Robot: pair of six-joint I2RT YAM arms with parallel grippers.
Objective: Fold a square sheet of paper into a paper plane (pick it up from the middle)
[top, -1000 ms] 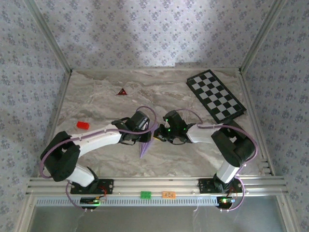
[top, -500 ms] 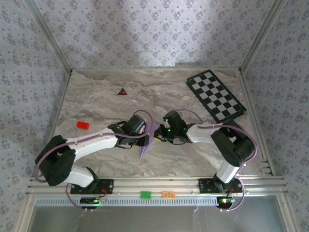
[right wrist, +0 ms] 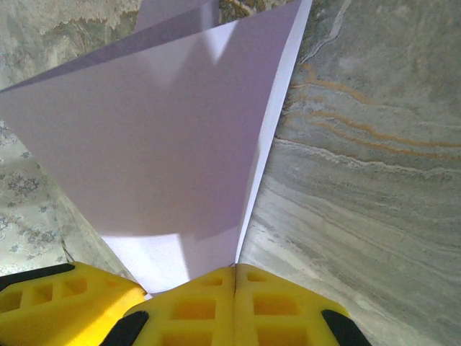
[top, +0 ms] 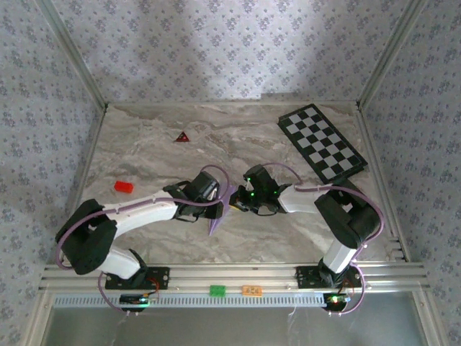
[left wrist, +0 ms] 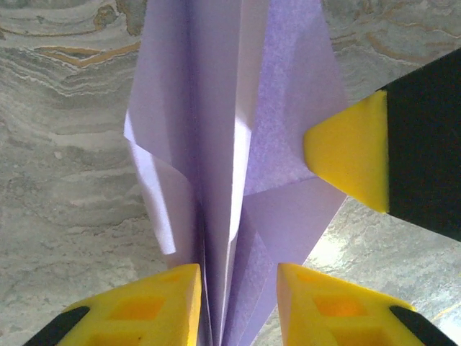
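Observation:
The square sheet of paper is folded into a narrow pale lilac paper plane (top: 214, 226) on the marble table, its point towards the near edge. In the left wrist view its upright folds (left wrist: 216, 144) stand between my left gripper (left wrist: 238, 288) fingers, which are apart; marble shows between the paper and the right-hand finger (left wrist: 324, 306). My left gripper (top: 217, 203) sits at the plane's left side. My right gripper (right wrist: 235, 277) is shut on the paper's edge (right wrist: 166, 144). From the right, that right gripper (top: 235, 205) meets the plane, and its yellow fingertip (left wrist: 346, 158) rests against the right wing.
A black-and-white checkered board (top: 322, 142) lies at the back right. A small dark red triangle (top: 182, 136) sits at the back, and a red block (top: 123, 187) at the left. Small green (top: 217, 290) and orange (top: 251, 290) pieces rest on the front rail.
My left wrist has shifted slightly towards the near edge beside the plane. The right gripper and the paper have stayed in place.

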